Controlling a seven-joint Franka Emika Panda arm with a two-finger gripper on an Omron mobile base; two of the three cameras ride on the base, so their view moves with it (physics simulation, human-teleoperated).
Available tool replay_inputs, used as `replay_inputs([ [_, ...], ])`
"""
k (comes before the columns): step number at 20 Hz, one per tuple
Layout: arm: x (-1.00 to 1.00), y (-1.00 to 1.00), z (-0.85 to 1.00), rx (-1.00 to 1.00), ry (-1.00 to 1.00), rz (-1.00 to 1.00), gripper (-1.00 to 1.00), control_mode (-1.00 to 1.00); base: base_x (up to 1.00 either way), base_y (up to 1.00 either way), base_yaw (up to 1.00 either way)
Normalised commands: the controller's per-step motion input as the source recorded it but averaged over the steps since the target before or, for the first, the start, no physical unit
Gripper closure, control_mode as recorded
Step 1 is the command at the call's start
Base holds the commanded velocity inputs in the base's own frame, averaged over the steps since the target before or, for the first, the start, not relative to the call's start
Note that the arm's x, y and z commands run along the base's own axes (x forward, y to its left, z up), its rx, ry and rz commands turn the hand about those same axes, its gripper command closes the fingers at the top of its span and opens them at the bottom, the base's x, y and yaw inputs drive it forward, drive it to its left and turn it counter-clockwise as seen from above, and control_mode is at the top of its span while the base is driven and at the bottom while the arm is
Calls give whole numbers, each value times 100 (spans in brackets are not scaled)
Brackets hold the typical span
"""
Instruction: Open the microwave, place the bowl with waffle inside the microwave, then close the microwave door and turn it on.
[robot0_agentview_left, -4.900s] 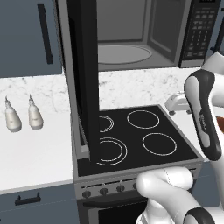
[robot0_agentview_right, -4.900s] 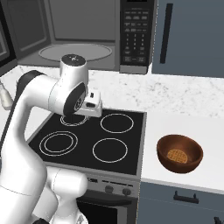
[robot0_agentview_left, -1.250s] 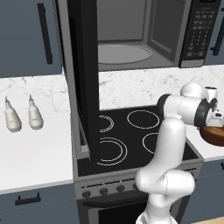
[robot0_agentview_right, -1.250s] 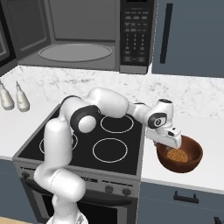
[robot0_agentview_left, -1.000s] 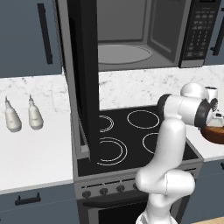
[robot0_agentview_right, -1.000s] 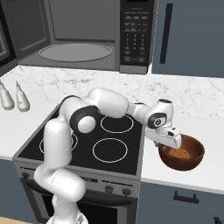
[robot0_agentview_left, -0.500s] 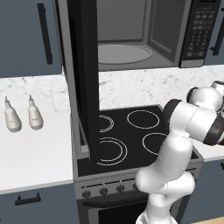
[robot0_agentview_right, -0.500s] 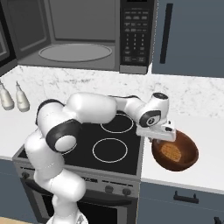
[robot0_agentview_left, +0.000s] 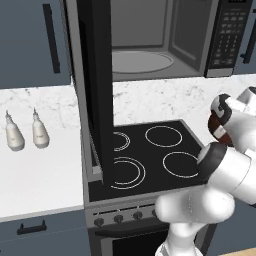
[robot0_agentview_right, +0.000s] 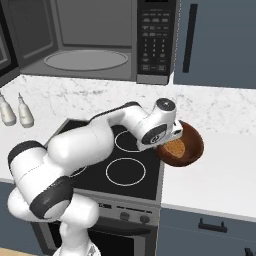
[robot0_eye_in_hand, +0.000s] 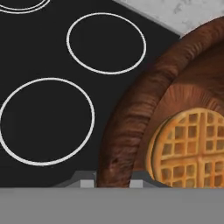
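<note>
The reddish-brown bowl (robot0_agentview_right: 191, 141) hangs tilted over the right edge of the stove, with the waffle (robot0_agentview_right: 175, 148) lying in it. My gripper (robot0_agentview_right: 169, 142) is shut on the bowl's left rim. In the hand view the rim of the bowl (robot0_eye_in_hand: 131, 118) runs down between my gripper's (robot0_eye_in_hand: 113, 181) two tips, with the waffle (robot0_eye_in_hand: 190, 148) to the right. The microwave (robot0_agentview_right: 100, 40) stands open above the stove, its turntable bare. The microwave door (robot0_agentview_left: 95, 85) swings out to the left. A sliver of the bowl (robot0_agentview_left: 215, 125) shows behind my arm.
The black stove top (robot0_agentview_left: 150, 155) with several burner rings lies under the microwave. Two small bottles (robot0_agentview_left: 25, 132) stand on the left marble counter. The keypad column (robot0_agentview_right: 154, 37) is on the microwave's right. White counter (robot0_agentview_right: 220, 175) stretches right of the stove.
The gripper closed on the bowl's rim, lifted it off the right counter and carried it left towards the stove. The arm has folded back with it.
</note>
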Motion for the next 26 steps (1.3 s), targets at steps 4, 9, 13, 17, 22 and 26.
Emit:
replay_inputs([
  [4,-4,49,7,-16,-1,79,100,-100,0,0,0],
  [9,0,2,0,0,2,4,100,-100,0,0,0],
  [13,-22,14,27,-4,0,10,100,-100,0,0,0],
  [17,-27,57,96,-18,1,14,100,-100,0,0,0],
  [22,-17,72,100,-21,3,17,100,-100,0,0,0],
  [26,0,92,96,-13,-12,24,100,-100,0,0,0],
])
